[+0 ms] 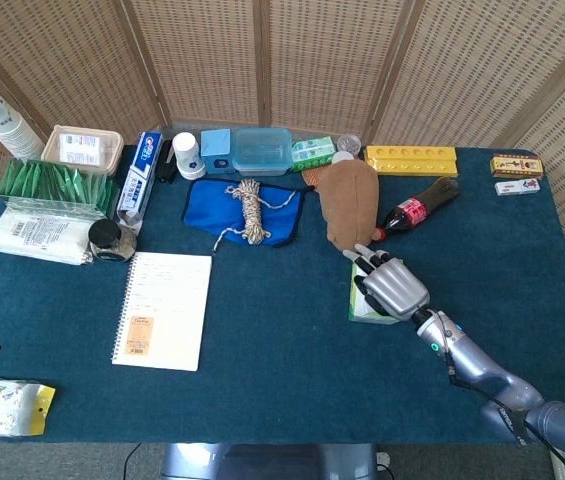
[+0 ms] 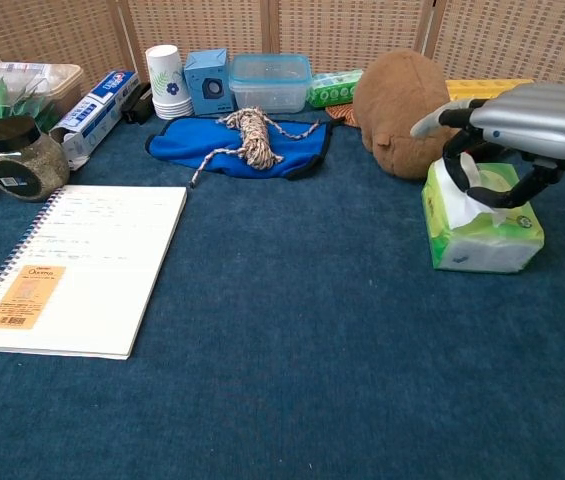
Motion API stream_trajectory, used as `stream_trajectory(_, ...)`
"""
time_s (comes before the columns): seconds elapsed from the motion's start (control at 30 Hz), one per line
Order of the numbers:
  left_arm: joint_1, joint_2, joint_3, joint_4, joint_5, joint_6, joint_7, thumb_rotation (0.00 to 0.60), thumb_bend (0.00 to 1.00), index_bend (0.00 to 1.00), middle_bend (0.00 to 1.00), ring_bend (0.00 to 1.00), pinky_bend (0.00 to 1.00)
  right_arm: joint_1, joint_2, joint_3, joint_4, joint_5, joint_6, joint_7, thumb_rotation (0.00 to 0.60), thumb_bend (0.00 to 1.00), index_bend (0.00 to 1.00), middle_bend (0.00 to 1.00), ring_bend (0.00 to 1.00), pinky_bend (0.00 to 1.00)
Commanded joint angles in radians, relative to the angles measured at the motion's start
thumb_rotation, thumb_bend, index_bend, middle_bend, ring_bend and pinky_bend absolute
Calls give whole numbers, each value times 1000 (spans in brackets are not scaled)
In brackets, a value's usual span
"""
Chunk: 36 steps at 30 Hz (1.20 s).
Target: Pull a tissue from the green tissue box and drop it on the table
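Blue counter [image 2: 292,340] lay beneath the right robot hand [image 2: 532,125], open-fingered directly above the green tissue box [image 2: 482,225], apparently reaching; next, pinch the tissue [image 2: 459,178] underneath.

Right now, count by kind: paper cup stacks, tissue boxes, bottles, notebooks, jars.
paper cup stacks: 2
tissue box: 1
bottle: 1
notebook: 1
jar: 1
Total: 6
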Motion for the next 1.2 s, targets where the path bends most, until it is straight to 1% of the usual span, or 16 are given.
stream_trajectory(0.03,0,2,0,-1,0,-2,-5,600,126,0,0,0,0,-10,1,4,-1,-15,50,-7,600,418,796,153,95,312)
stream_trajectory(0.2,1,7,1,-4,2,-3,-12,600,126,0,0,0,0,-24,42,15,-50,-37,123,-22,600,418,812,164,107,332)
stream_trajectory(0.37,1,10,2,-5,4,-4,-18,600,126,0,0,0,0,-34,100,30,-112,-41,162,-55,600,421,824,165,107,338)
stream_trajectory(0.53,-2,11,1,-4,-1,-10,-18,600,126,0,0,0,0,-38,170,71,-173,-36,211,-100,600,427,829,167,107,347)
stream_trajectory(0.63,-5,9,2,-4,-5,-17,-14,600,126,0,0,0,0,-40,231,117,-235,-23,252,-120,600,432,829,173,107,350)
stream_trajectory(0.7,-6,7,3,-4,-6,-19,-10,600,125,0,0,0,0,-39,270,142,-279,-11,262,-134,600,431,830,173,108,350)
stream_trajectory(0.8,-7,5,3,-5,-6,-18,-6,600,125,0,0,0,0,-38,307,163,-335,7,263,-145,600,433,830,173,109,351)
stream_trajectory(0.9,-7,4,5,-8,-4,-16,-2,600,125,0,0,0,0,-39,322,170,-378,6,269,-155,600,434,830,175,109,350)
stream_trajectory(0.97,-6,3,6,-10,-2,-14,2,600,126,0,0,0,0,-42,324,165,-418,7,267,-137,600,432,831,176,109,350)
stream_trajectory(1.13,-7,-2,9,-9,0,-15,10,600,127,0,0,0,0,-49,305,145,-497,2,260,-100,600,435,831,176,109,350)
stream_trajectory(1.2,-8,-3,11,-9,0,-17,14,600,126,0,0,0,0,-45,284,121,-532,-16,240,-90,600,435,831,176,109,350)
